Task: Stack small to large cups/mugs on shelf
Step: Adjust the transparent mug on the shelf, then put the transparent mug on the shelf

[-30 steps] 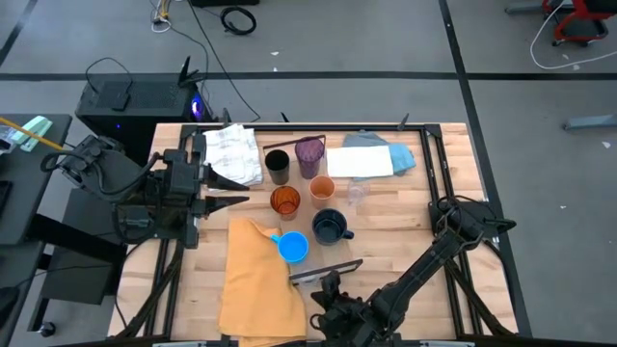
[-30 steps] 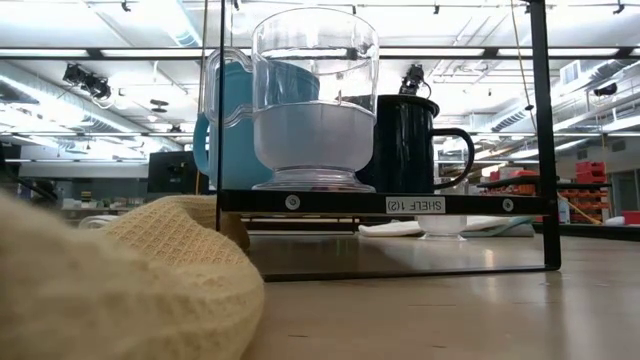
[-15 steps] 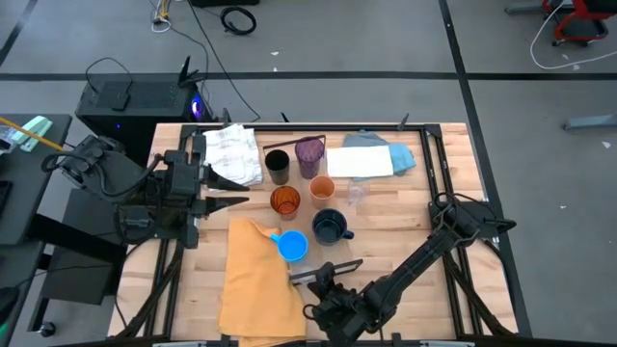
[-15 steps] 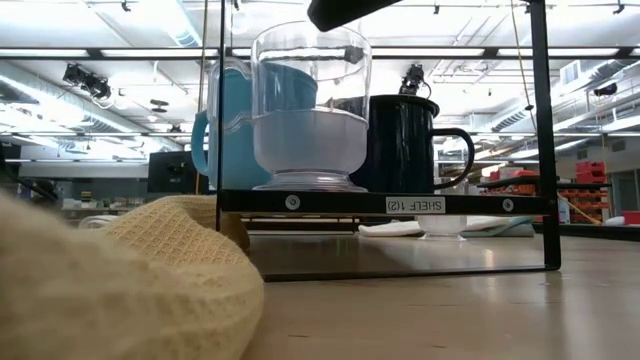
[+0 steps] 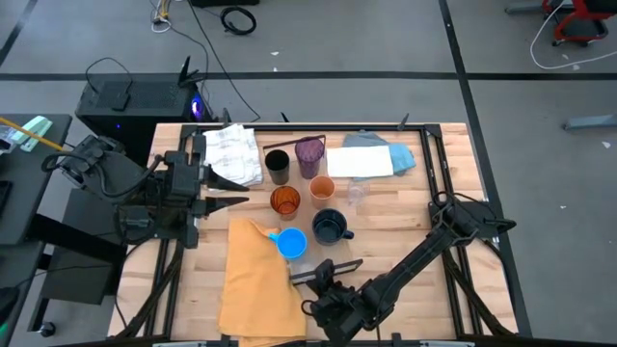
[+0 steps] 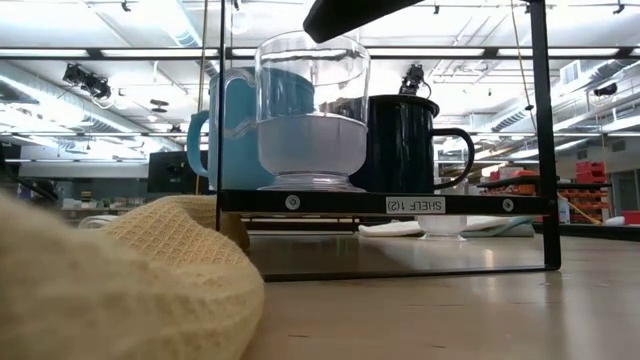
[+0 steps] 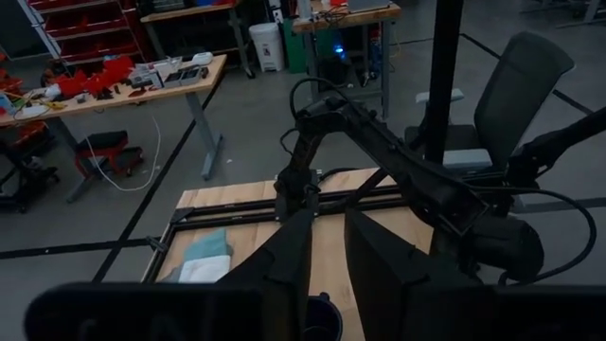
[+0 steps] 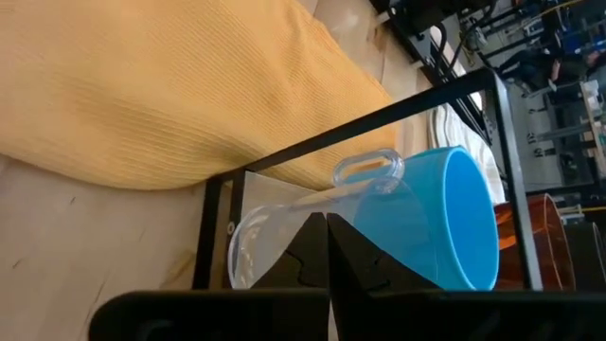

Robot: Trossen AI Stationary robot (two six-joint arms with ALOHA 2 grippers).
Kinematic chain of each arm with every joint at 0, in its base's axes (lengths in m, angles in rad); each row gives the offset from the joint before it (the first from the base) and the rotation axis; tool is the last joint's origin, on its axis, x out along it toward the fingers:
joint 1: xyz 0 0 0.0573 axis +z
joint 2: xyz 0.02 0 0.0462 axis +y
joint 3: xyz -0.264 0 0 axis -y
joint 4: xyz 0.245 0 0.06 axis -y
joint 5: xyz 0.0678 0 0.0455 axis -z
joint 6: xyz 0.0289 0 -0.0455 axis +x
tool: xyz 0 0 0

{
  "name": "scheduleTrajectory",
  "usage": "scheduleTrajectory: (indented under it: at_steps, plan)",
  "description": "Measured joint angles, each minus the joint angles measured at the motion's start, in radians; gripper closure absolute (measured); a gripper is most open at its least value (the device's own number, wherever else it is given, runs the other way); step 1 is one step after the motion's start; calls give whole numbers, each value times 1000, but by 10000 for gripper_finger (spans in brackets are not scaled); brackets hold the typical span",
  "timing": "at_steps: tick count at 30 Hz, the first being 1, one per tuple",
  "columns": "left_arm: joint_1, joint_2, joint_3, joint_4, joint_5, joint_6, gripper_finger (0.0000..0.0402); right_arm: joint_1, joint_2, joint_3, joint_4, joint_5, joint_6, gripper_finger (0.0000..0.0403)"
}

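Right gripper (image 5: 323, 282) at the shelf (image 6: 380, 203), fingers pressed together beside a clear cup (image 6: 311, 110).
The clear cup stood on the shelf before the bright blue mug (image 5: 292, 247), near the tabletop's (image 5: 405, 217) 6 o'clock edge; left gripper (image 5: 236, 200) waited at 9 o'clock, fingers narrow, empty.

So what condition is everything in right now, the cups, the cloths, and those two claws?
Clear cup: upright on the shelf, beside the shut right gripper.
Bright blue mug: upright, behind the clear cup.
Dark navy mug: upright, empty.
Orange tumbler: upright.
Purple tumbler: upright.
Black cup: upright.
Yellow cloth: rumpled.
Left gripper: nearly shut, holding nothing, off to the side.
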Motion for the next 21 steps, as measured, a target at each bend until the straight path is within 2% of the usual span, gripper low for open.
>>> scheduleTrajectory:
  at_steps: [8,16,19,21]
  plan:
    - [0,0,0,0,0,-3,326,-8,1,-38,13,-2,15,403]
    - [0,0,0,-1,10,-18,323,54,1,-18,20,-13,7,402]
    - [0,0,0,-2,10,-18,319,95,1,37,-98,-16,45,401]
    - [0,0,0,-6,10,-24,317,122,1,98,-258,-18,144,400]
